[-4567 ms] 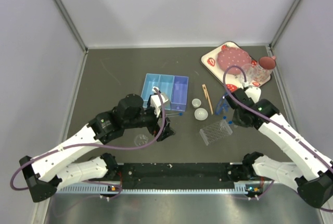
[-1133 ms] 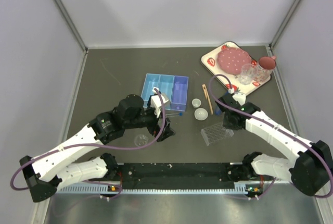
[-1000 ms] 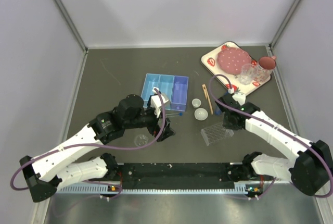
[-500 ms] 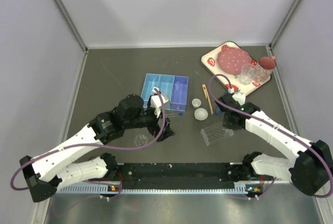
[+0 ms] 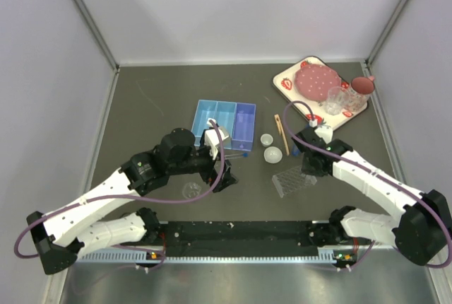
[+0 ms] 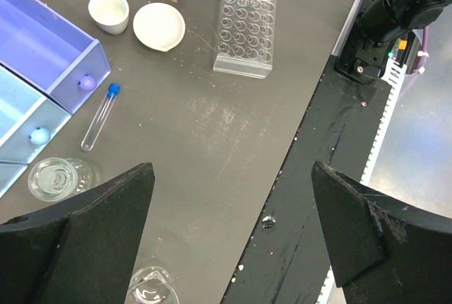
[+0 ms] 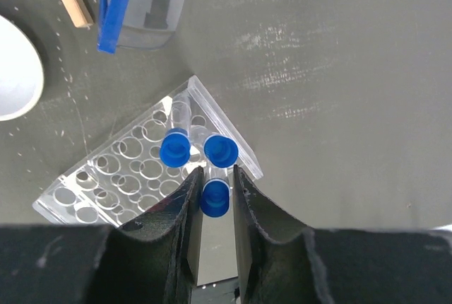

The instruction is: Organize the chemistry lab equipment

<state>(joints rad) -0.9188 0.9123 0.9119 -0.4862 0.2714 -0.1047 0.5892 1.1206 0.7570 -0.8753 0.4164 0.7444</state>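
The clear well rack [image 5: 293,180] [image 7: 134,170] [image 6: 245,25] lies at centre right. Two blue-capped tubes [image 7: 174,148] [image 7: 221,151] stand in its corner wells. A third tube [image 7: 214,198] stands between the fingers of my right gripper [image 7: 215,171] [image 5: 308,170], whose jaws are slightly parted around its cap, open by a thin gap. My left gripper [image 6: 232,177] [image 5: 222,177] hangs wide open and empty over the table. One loose tube [image 6: 99,117] [image 5: 242,154] lies beside the blue organizer box [image 5: 224,121]. Wooden tongs [image 5: 281,133] lie left of the right arm.
Two small white dishes [image 5: 266,139] [image 5: 272,154] sit left of the rack, and clear dishes [image 6: 55,177] [image 6: 152,286] lie under the left arm. Blue-framed goggles [image 7: 141,0] lie beyond the rack. The strawberry tray [image 5: 321,92] is at back right. The black rail [image 5: 240,233] lines the near edge.
The right jaws have parted a little around the tube's cap. The right arm has moved down, and the left gripper stays wide open.
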